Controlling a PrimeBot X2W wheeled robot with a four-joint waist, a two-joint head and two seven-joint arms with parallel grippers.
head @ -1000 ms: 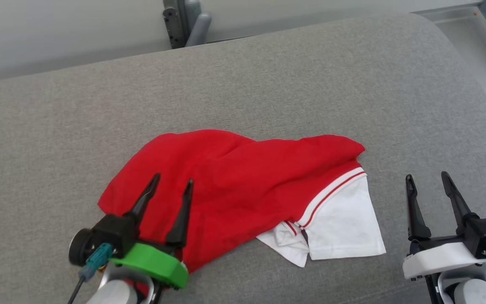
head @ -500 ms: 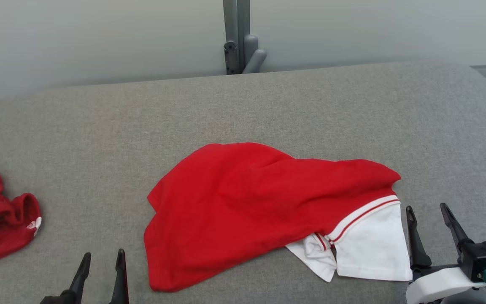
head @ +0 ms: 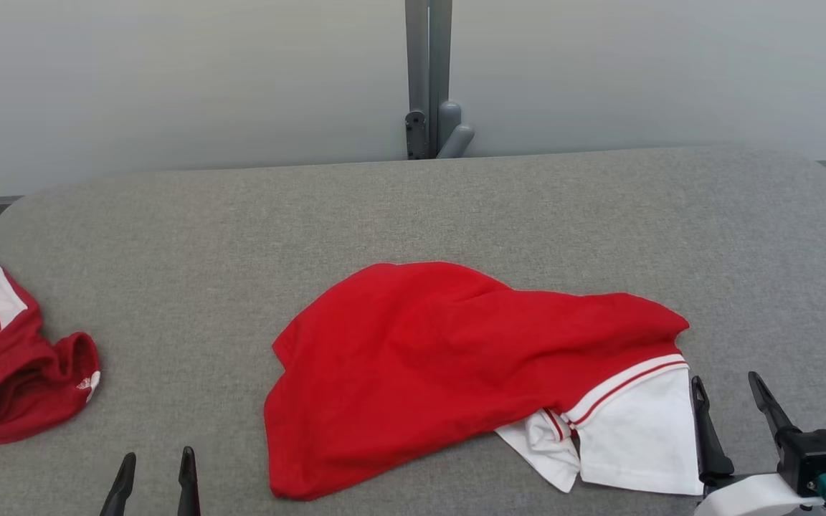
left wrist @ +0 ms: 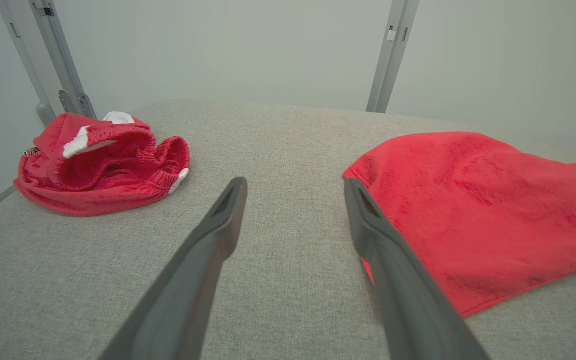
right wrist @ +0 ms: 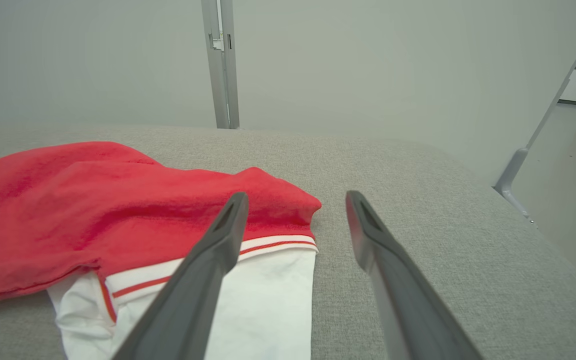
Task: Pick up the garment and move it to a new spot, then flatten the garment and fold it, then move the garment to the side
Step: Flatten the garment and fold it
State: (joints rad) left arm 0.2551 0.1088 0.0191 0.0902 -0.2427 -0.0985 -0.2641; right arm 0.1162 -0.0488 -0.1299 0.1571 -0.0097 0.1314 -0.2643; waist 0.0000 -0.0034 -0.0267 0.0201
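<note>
Figure: The red-and-white shirt (head: 449, 365) lies crumpled at the middle of the grey cushion (head: 241, 236), its white sleeve at the near right. My left gripper (head: 158, 462) stands wide and empty, near left of the shirt. My right gripper (head: 726, 387), equally wide and empty, sits just beside the sleeve. A second red garment (head: 11, 380) lies at the left edge.

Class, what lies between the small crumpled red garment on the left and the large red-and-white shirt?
Bare grey woven cushion, seen in the head view; the open left hand points into that gap.
</note>
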